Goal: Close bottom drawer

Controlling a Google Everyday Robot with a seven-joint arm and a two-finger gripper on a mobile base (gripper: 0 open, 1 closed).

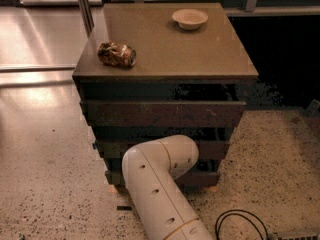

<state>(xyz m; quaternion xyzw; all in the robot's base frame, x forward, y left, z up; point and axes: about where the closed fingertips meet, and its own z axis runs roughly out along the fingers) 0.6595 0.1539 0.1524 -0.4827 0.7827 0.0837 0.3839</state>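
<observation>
Centre frame stands a dark brown cabinet (pixel 85 91) with a flat, matte tan tabletop (pixel 170 49). Toward the upper right of that tabletop sits a shallow, round, pale bowl (pixel 190 19). Near its left edge lies a crushed can (pixel 116 54), crumpled and mottled brown and gold, well apart from the bowl.

Below the tabletop, three plain, handle-less drawer fronts step inward as they go down. The top drawer front (pixel 162 113) is the widest, a long flat band with a worn, blotchy surface. The middle drawer front (pixel 215 149) is narrower. The bottom drawer (pixel 202 178) is the lowest and narrowest, just above the floor at lower centre; its front shows to the left and right of the robot's arm (pixel 155 184), which covers its middle.

That arm is a smooth, rounded white shell dotted with small dark holes. It rises from the bottom edge of the frame and bends at a bulbous elbow against the middle and bottom fronts. The tool lies hidden behind this elbow, at the lower drawers; whether it is released or clenched cannot be told.

A speckled terrazzo floor (pixel 270 154) surrounds the cabinet. A black cable (pixel 218 226) loops at lower right, and a shiny metal post (pixel 82 6) stands at upper left.
</observation>
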